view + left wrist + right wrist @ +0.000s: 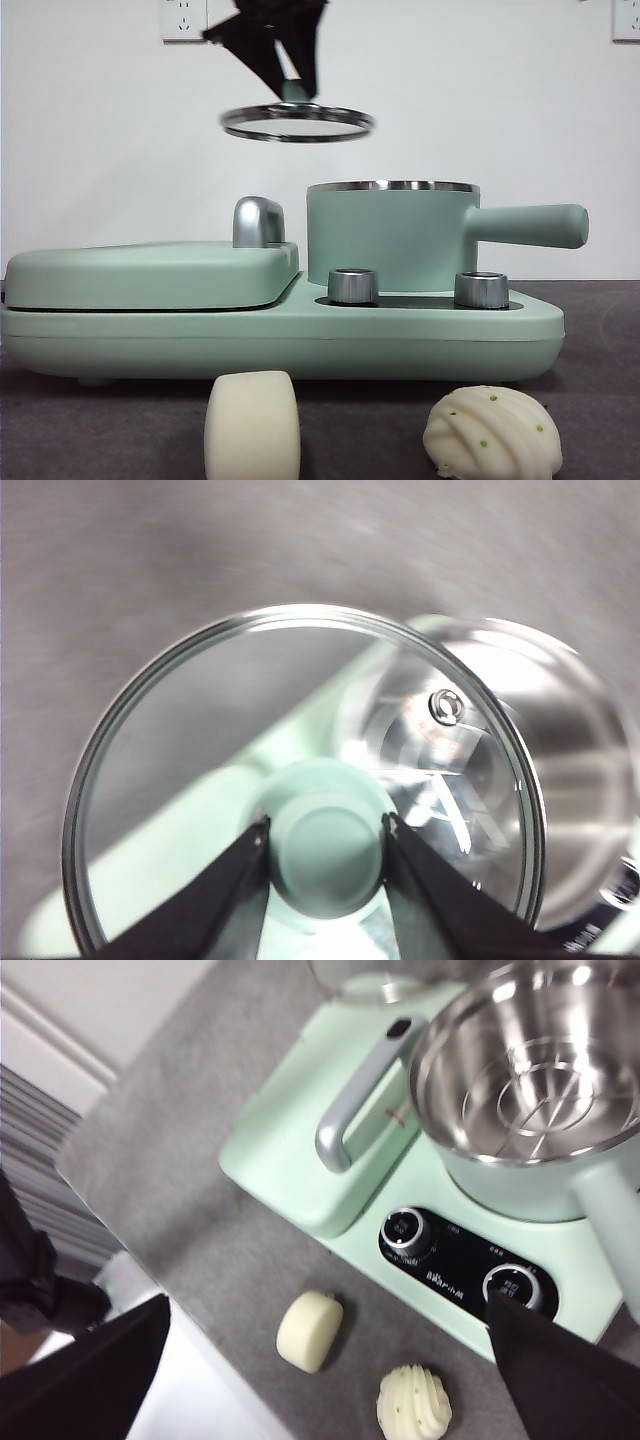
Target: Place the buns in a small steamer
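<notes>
The small steamer [390, 235] stands uncovered on the right of the green base, its steel inside [530, 1070] bare of food. My left gripper [295, 88] is shut on the green knob [325, 850] of the glass lid [298, 122], holding it in the air above and to the left of the pot. On the table in front of the appliance lie the buns: a smooth cream roll [252, 425] [309, 1331] and a pleated dome with green specks [492, 432] [414, 1402]. High over the table's front, my right gripper [328, 1305] is open and holds nothing.
The flat hinged grill plate [150, 272] with its steel handle [360, 1095] fills the left half of the appliance. Two dials [352, 285] [481, 289] sit in front of the pot. The steamer's long handle [530, 225] points right. The table edge [200, 1360] lies close to the buns.
</notes>
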You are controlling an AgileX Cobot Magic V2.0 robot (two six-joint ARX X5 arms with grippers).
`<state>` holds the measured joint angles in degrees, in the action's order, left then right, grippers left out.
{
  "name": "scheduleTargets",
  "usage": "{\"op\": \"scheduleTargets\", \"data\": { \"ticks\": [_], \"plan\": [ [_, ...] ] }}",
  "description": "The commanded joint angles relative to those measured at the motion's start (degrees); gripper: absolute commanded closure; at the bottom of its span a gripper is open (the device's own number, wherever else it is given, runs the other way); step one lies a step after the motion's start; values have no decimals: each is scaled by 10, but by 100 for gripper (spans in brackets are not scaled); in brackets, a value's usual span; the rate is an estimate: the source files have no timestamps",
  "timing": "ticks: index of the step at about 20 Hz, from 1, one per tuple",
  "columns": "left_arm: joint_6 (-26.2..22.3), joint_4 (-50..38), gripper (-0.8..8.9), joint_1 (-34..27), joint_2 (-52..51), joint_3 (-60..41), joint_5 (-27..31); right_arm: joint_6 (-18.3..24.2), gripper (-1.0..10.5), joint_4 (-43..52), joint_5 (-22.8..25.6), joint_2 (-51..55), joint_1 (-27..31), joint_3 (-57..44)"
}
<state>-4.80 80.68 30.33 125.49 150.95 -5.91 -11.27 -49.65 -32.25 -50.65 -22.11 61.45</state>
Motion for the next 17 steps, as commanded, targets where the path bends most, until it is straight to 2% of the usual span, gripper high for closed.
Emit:
{"op": "scheduleTargets", "data": {
  "ticks": [1,4,9,11,17],
  "plan": [
    [22,-9,695,-24,-15,24,0,-39,443,3,59,-45,-73,23],
    [30,-5,695,-64,-17,24,-1,-82,443,6,148,-118,-180,38],
    [39,-4,695,-116,-17,24,-1,-150,444,28,222,-246,-309,40],
    [40,-4,695,-131,-17,24,-1,-170,444,47,247,-296,-342,40],
    [40,-5,695,-165,-17,24,-1,-172,444,78,251,-419,-376,40]
  ]
}}
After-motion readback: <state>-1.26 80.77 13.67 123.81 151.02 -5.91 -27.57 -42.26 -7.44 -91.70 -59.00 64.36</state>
